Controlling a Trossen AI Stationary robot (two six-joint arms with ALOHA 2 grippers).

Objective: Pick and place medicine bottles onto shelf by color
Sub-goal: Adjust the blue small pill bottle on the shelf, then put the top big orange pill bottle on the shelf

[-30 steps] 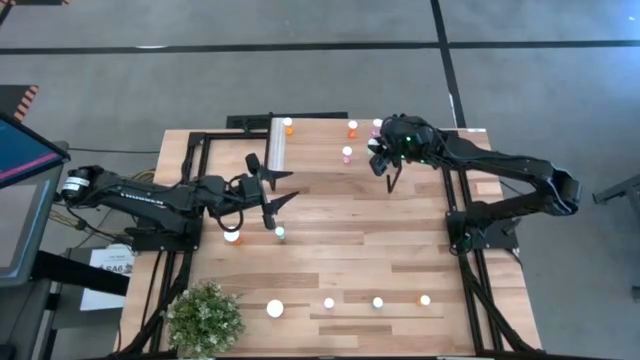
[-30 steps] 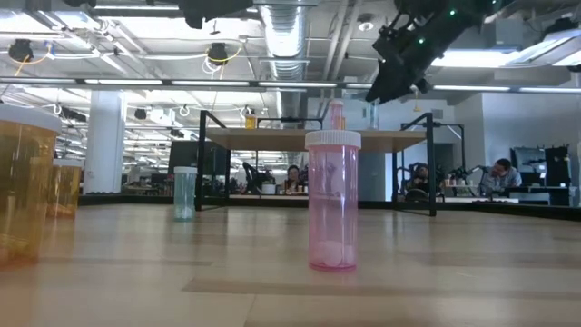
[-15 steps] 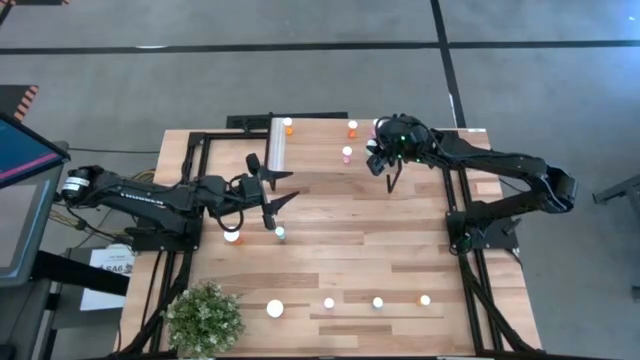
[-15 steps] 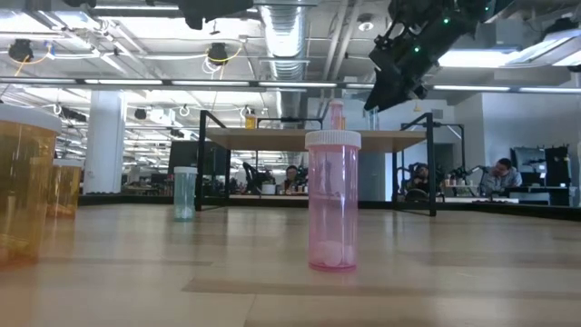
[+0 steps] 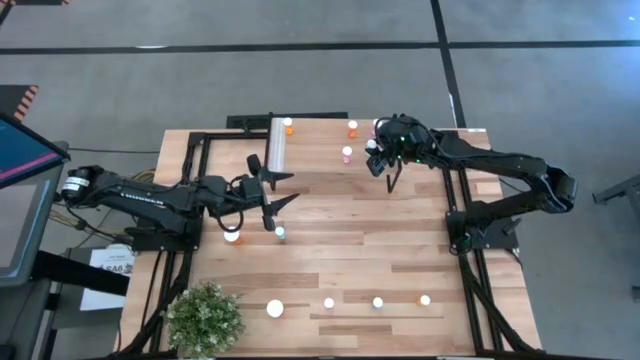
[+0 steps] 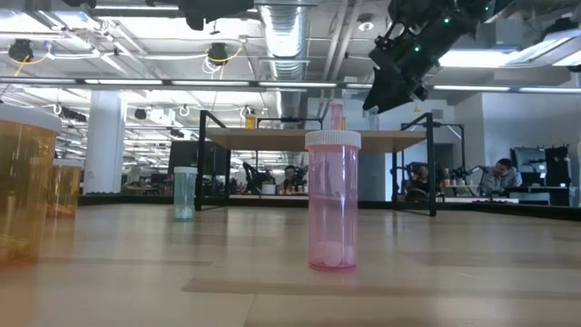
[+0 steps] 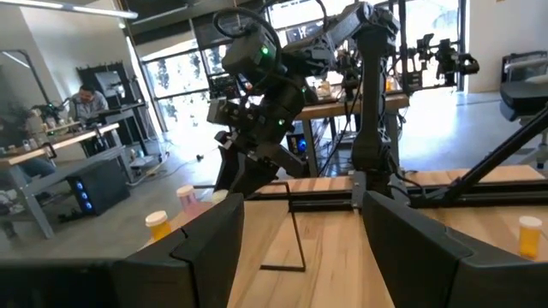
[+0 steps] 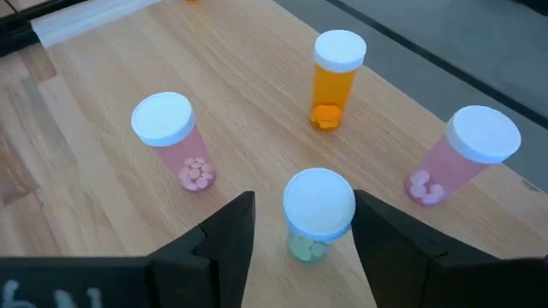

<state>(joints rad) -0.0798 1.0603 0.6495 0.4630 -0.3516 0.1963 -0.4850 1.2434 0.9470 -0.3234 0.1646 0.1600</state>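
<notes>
Here the right gripper (image 8: 300,227) hangs over the far right end of the shelf (image 5: 320,140), its two dark fingers (image 8: 224,231) spread apart on either side of a green bottle (image 8: 318,212) with a white cap. That bottle stands upright on the light wood between the fingers, and there seems to be a slim gap on each side, so the gripper has hold of nothing, though the angle from above makes contact hard to rule out. Around it on the shelf stand a pink bottle (image 8: 167,137), an orange bottle (image 8: 338,77) and a second pink bottle (image 8: 467,154), all upright and apart from one another. In the high view the right gripper (image 5: 380,160) sits near the shelf's right edge.

The left gripper (image 5: 275,200) waits over the middle left of the table (image 5: 400,250), fingers apart and empty, with a green-bodied bottle (image 5: 280,233) just beside it and an orange one (image 5: 232,237) near the arm. More bottles stand in a row near the table's front edge, next to a small plant (image 5: 205,315). In the low view a pink front bottle (image 6: 332,200) stands upright close to the camera.
</notes>
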